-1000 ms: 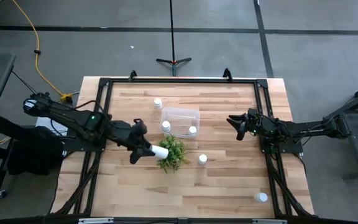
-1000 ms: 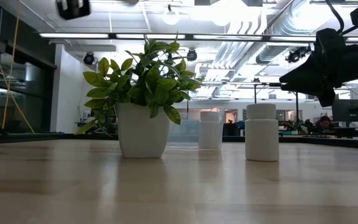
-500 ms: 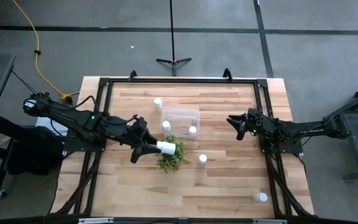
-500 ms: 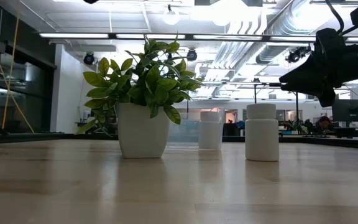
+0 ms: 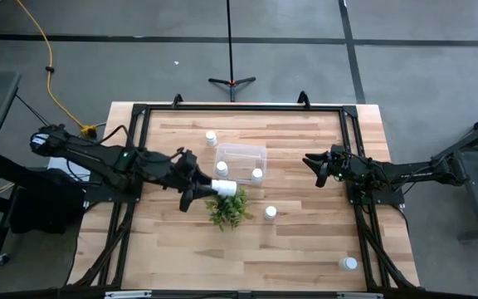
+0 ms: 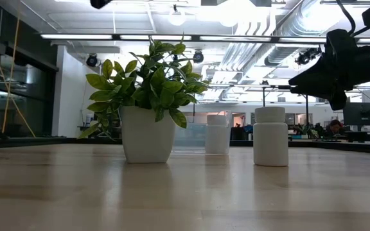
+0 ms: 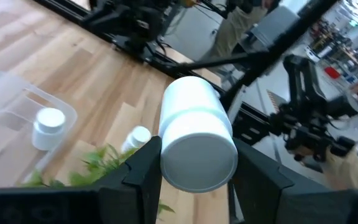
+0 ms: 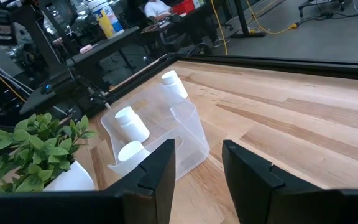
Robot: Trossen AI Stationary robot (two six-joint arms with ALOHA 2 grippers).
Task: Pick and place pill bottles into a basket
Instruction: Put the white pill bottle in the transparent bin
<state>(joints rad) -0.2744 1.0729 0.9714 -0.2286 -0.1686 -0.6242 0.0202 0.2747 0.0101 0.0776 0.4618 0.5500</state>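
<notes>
Wood desk (image 5: 305,249) carries everything. Farthest left, the left hand (image 5: 210,190) hangs above the desk, its fingers clamped on a white pill bottle (image 5: 226,188) held on its side, cap end pointing toward the wrist. In the left wrist view that held bottle (image 7: 197,142) fills the space between the two dark fingers (image 7: 143,168). Just below and beyond this hand is the green plant (image 5: 229,209) in its white pot. Just ahead of the hand stands the clear basket (image 5: 241,152), with two bottles in it: one (image 5: 221,169) at the corner nearest the hand, another (image 5: 257,174) at the next corner along. A further bottle (image 5: 211,138) stands upright on the desk just outside the basket's far left corner. Beyond the plant, another bottle (image 5: 270,213) stands alone. Further right, the right hand (image 5: 317,170) waits above the desk, well apart from the basket, its fingers (image 8: 160,171) parted with nothing between them. Nearer than that hand, a last bottle (image 5: 349,263) stands close to the desk's front right corner.
</notes>
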